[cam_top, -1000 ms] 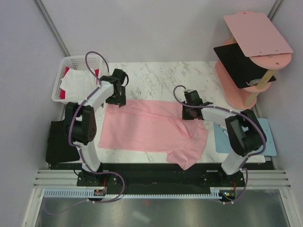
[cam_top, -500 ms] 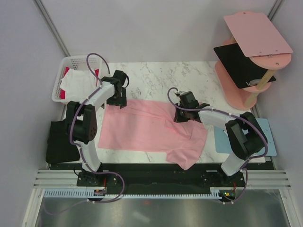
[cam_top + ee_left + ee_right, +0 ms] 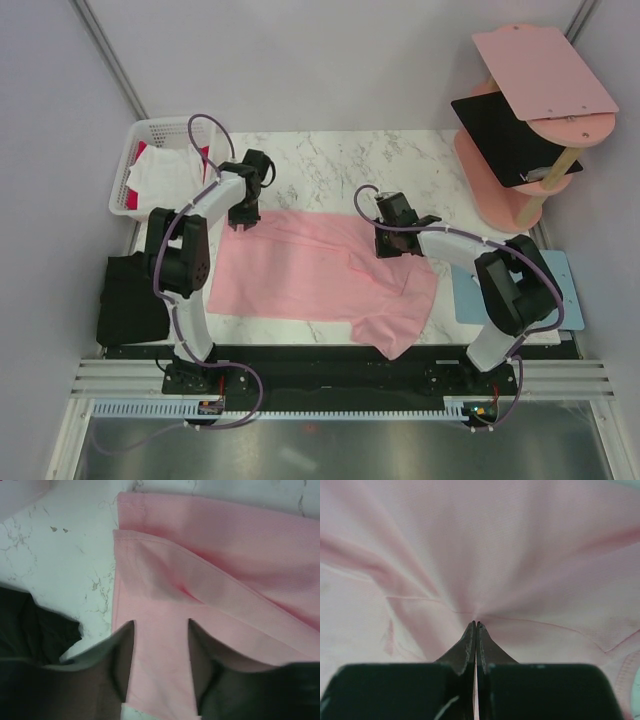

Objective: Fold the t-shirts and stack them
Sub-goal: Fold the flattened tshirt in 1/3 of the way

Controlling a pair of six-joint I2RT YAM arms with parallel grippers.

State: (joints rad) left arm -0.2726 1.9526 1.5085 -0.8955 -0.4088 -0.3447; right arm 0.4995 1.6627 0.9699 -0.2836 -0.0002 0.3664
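Pink t-shirt [image 3: 320, 275] lies spread over the middle of the marble surface [image 3: 340, 160], long side running L to R. Its near-right corner is rumpled and reaches the near edge.

My left hand [image 3: 243, 215] is down at the shirt's far-left corner. In the left wrist view my fingers [image 3: 120, 670] stand well apart w/ pink cloth showing in the gap and nothing pinched. A doubled-over hemmed edge sits just ahead of the tips. Can't tell if the tips touch the cloth.

My right hand [image 3: 390, 245] is on the shirt's far edge, right of centre. In the right wrist view the fingertips [image 3: 469, 645] are pressed together on a pinch of pink cloth, and creases fan out from that spot in every direction.

Around the shirt:
- White basket [image 3: 150, 130] at the far-left corner holds white cloth [image 3: 165, 175] w/ red cloth [image 3: 130, 200] beneath it.
- Black cloth [image 3: 130, 300] lies bunched at the left edge — apart from the pink shirt, w/ bare marble between.
- Light blue mat [image 3: 470, 290] sits flat at the near right, just beside the rumpled corner.
- Pink shelf [image 3: 540, 70] stands at the far right.
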